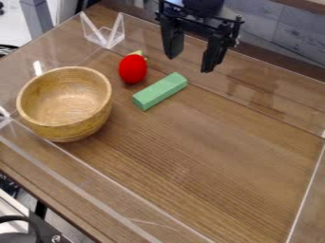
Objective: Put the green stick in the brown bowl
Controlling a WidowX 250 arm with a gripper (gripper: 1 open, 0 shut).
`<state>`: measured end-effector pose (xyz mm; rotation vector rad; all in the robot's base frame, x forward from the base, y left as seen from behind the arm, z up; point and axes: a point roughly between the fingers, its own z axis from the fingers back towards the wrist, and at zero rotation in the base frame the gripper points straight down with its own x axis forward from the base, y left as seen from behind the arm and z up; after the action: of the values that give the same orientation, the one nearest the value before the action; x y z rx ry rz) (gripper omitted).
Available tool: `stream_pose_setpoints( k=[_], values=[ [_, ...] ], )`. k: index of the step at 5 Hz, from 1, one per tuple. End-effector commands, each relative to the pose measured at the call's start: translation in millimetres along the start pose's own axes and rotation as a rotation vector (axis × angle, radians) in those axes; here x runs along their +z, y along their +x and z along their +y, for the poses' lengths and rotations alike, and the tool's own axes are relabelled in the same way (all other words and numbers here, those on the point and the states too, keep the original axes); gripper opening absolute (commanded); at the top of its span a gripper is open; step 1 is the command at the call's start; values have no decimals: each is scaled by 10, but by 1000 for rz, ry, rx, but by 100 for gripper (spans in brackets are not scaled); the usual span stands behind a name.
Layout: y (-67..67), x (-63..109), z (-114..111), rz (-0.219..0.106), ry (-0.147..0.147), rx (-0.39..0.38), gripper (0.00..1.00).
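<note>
The green stick [160, 91] lies flat on the wooden table, slanted, a little right of the bowl. The brown bowl [64, 102] stands at the left, upright and with nothing in it. My gripper [191, 57] hangs above the table behind and to the right of the stick, pointing down. Its two black fingers are spread apart with nothing between them. It touches neither the stick nor the bowl.
A round red fruit-like object [132, 68] sits just behind the stick's left end. A clear plastic stand [105, 33] is at the back. Low transparent walls [305, 204] border the table.
</note>
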<state>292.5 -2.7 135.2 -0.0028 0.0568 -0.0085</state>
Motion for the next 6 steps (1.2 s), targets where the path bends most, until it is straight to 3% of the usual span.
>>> stream_pose_setpoints(
  k=[1,2,4,6],
  values=[
    [7,-26,181,9,8,-19,100],
    [-26,-220,265,11,20,-43,100],
    [147,-490,434,-33,45,-212,100],
    [195,-652,442,-54,41,-230,100]
  ],
)
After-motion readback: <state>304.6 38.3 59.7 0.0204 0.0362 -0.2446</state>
